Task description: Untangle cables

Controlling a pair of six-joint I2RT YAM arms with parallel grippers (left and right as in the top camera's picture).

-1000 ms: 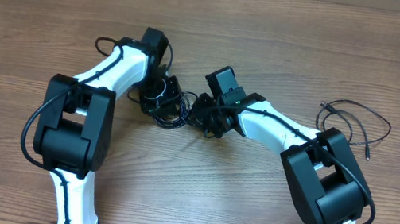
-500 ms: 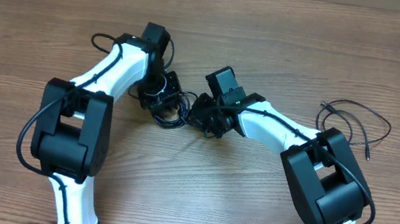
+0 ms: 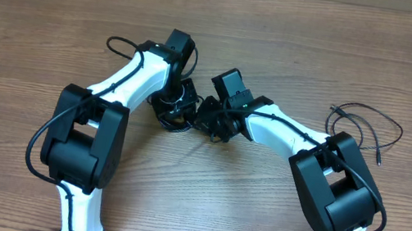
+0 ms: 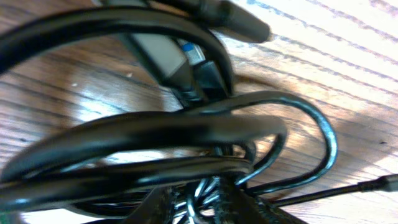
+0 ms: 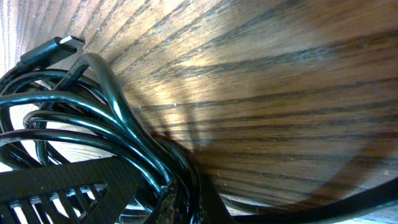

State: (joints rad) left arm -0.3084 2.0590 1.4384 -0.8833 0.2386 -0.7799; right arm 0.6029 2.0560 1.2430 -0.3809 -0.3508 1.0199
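A bundle of thin black cables [image 3: 178, 119] lies coiled on the wooden table between my two grippers. My left gripper [image 3: 175, 102] is over its left part and, in the left wrist view, its fingers [image 4: 198, 202] are closing on several strands of the cables [image 4: 155, 134]. A grey plug [image 4: 165, 59] lies among the loops. My right gripper [image 3: 207, 117] is at the bundle's right side. In the right wrist view its fingers [image 5: 183, 202] are shut on looped strands [image 5: 93, 118], and a silvery-tipped plug [image 5: 53, 48] sticks out at the top left.
A separate thin black cable [image 3: 366, 123] lies in loose loops at the right of the table, beside my right arm's base [image 3: 336, 186]. My left arm's base stands at the front left.
My left arm has swung right, but its fingers have stayed almost in place. The bundle looks more compact. The right arm has not moved.
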